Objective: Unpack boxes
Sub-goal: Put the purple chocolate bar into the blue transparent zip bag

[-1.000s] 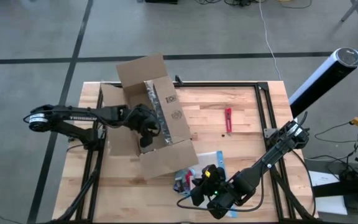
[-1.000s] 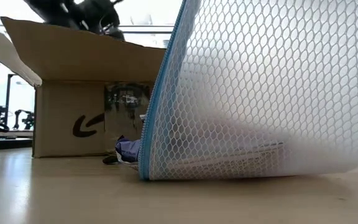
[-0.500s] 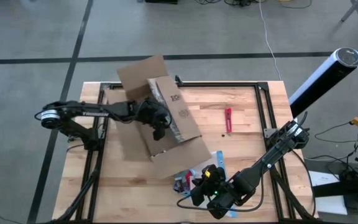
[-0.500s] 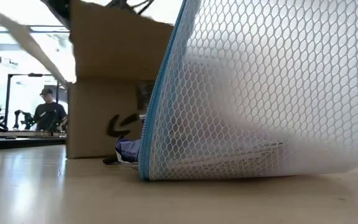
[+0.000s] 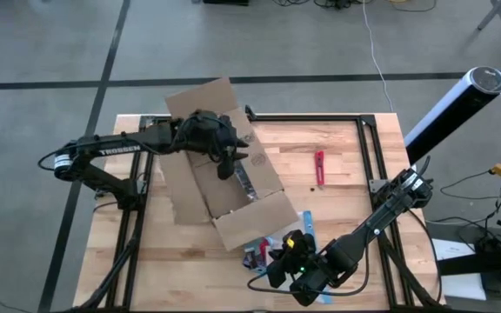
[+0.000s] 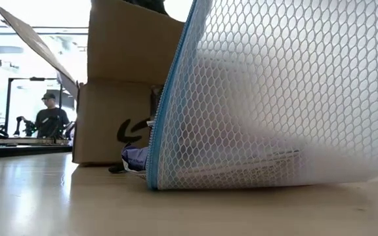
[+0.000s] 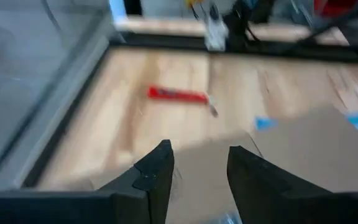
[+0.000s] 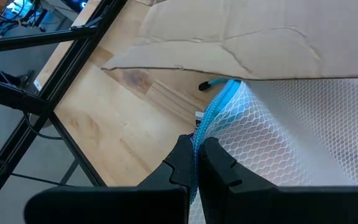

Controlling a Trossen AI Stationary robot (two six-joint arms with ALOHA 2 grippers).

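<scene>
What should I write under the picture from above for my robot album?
Left gripper reaches into the open cardboard box while the right gripper pinches a mesh pouch by the table's front edge.

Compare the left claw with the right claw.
The left claw is open and holds nothing; the right claw is shut on the blue edge of the clear mesh plastic pouch. The left claw hangs over the brown corrugated cardboard box; the right claw is off the box, down at the pouch. Both are dark and two-fingered.
</scene>
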